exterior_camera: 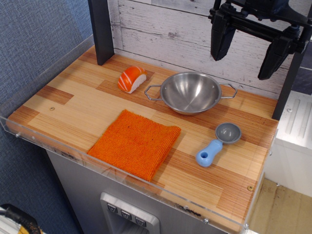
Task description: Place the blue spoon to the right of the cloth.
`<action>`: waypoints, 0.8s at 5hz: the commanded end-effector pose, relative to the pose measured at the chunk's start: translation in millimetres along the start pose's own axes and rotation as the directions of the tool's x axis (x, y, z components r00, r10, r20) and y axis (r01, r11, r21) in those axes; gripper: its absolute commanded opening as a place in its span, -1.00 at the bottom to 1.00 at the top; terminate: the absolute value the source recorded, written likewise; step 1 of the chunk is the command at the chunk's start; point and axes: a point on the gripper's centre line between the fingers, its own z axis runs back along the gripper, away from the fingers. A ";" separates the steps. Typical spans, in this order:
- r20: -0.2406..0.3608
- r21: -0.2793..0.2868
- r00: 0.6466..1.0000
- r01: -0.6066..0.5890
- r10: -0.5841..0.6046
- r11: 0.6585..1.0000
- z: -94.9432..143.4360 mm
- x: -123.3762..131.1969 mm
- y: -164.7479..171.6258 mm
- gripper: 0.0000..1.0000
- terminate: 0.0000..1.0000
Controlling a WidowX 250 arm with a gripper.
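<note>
The hand [247,51] hangs high at the upper right, above the back edge of the surface [78,105], with its two dark fingers [222,36] spread wide apart and nothing between them. Below the hand and a little to its left stands the two-handled steel bowl [191,92], upright and with nothing visible inside. Further down, almost straight beneath the hand and nearer the front, lies the blue spoon [218,144]: its round grey bowl points up toward the hand, and its chunky light-blue handle, with a hole at the end, angles away toward the front left. The spoon rests flat on the wood, apart from the steel bowl. Well down and to the left of the hand, the orange cloth [134,143] lies flat, its right corner near the spoon but not touching it. Left of the steel bowl, near its handle, sits a small orange-and-white striped sushi piece [131,79], about level with the bowl and well clear of the hand.
</note>
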 end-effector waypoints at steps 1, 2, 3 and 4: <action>0.000 0.000 1.000 0.000 0.000 1.000 0.0 0.0 0.0 1.00 -1.00; -0.026 0.016 0.999 -0.046 0.047 0.999 -2.2 -1.1 3.7 1.00 -1.00; -0.040 0.022 0.997 -0.063 0.064 0.998 -15.1 0.1 -2.1 1.00 -1.00; -0.040 0.048 0.998 -0.040 0.042 0.998 -25.4 1.4 -11.2 1.00 -1.00</action>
